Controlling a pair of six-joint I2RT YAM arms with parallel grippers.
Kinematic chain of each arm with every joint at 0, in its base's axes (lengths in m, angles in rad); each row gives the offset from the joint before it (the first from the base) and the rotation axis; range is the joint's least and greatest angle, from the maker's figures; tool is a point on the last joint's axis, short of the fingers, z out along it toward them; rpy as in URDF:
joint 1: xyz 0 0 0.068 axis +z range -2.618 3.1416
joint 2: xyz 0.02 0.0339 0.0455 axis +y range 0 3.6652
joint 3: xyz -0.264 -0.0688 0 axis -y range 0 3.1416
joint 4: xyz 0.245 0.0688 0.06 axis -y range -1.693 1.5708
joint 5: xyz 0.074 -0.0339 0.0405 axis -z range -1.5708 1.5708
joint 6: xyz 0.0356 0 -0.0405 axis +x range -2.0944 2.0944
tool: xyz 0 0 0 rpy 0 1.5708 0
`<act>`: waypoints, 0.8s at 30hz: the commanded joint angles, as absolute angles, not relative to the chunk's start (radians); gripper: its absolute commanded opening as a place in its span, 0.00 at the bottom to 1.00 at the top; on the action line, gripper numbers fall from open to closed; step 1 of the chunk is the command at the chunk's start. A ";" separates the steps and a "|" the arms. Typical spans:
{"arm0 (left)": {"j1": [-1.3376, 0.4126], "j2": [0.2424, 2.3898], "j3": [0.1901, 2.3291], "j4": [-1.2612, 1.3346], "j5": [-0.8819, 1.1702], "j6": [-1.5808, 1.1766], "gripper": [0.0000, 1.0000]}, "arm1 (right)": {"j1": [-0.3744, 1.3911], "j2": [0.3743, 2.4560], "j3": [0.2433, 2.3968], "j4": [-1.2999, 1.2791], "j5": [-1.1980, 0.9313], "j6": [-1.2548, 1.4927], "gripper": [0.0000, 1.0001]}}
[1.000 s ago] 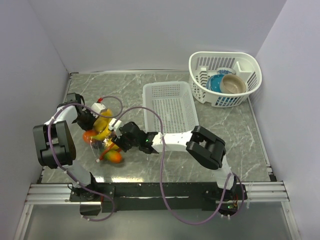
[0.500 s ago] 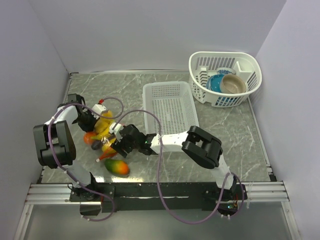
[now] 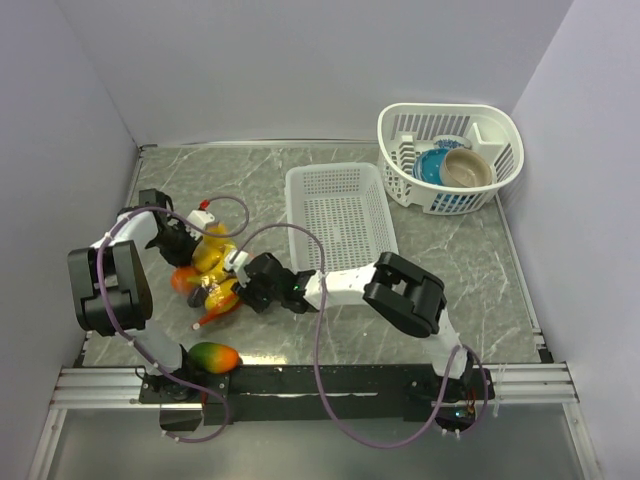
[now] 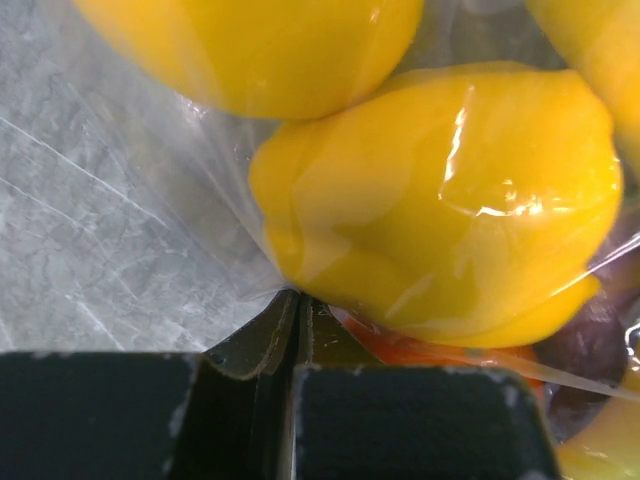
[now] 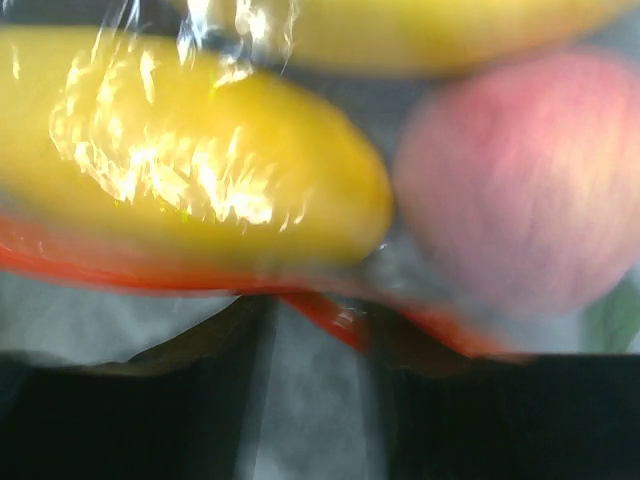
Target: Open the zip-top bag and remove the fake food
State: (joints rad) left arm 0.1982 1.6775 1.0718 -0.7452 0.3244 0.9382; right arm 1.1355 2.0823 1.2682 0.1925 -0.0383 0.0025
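Observation:
The clear zip-top bag (image 3: 212, 268) lies at the table's left, with yellow, orange and dark fake food bunched in it. My left gripper (image 3: 188, 248) is at its far-left side, shut on the bag's plastic (image 4: 235, 225) just under a yellow fruit (image 4: 440, 200). My right gripper (image 3: 240, 288) is at the bag's near-right side, its jaws a little apart, with the orange-red zip strip (image 5: 100, 265) lying across its tips (image 5: 320, 312). A yellow fruit (image 5: 200, 160) and a pink-red fruit (image 5: 520, 180) sit just beyond. A green-orange fruit (image 3: 213, 356) lies loose at the near edge.
A white slotted basket (image 3: 340, 215) stands right of the bag, touching the right arm's side. A round white basket (image 3: 498, 170) with bowls stands at the back right. The left wall is close behind the left arm.
The green-orange fruit has come out of the bag and rolled to the near edge. The right gripper has moved lower against the bag.

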 commanded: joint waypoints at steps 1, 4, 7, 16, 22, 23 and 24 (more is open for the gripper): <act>0.190 1.709 1.066 -0.741 0.313 0.870 0.05 | 1.141 1.944 1.172 0.136 -0.052 0.038 0.63; 0.190 1.724 1.069 -0.727 0.302 0.853 0.03 | 1.147 1.826 1.072 0.175 -0.070 0.057 0.72; 0.192 1.735 1.074 -0.719 0.302 0.841 0.03 | 1.158 1.744 1.026 0.184 -0.141 0.060 0.75; 0.190 1.744 1.097 -0.690 0.304 0.787 0.02 | 1.258 1.801 1.158 0.031 -0.276 -0.081 0.89; 0.190 1.746 1.097 -0.673 0.304 0.767 0.02 | 1.310 1.867 1.239 0.012 -0.279 -0.104 0.90; 0.190 1.744 1.091 -0.672 0.301 0.764 0.02 | 1.319 1.873 1.256 0.014 -0.282 -0.106 0.90; 0.192 1.743 1.089 -0.667 0.299 0.759 0.02 | 1.322 1.882 1.265 0.012 -0.284 -0.107 0.90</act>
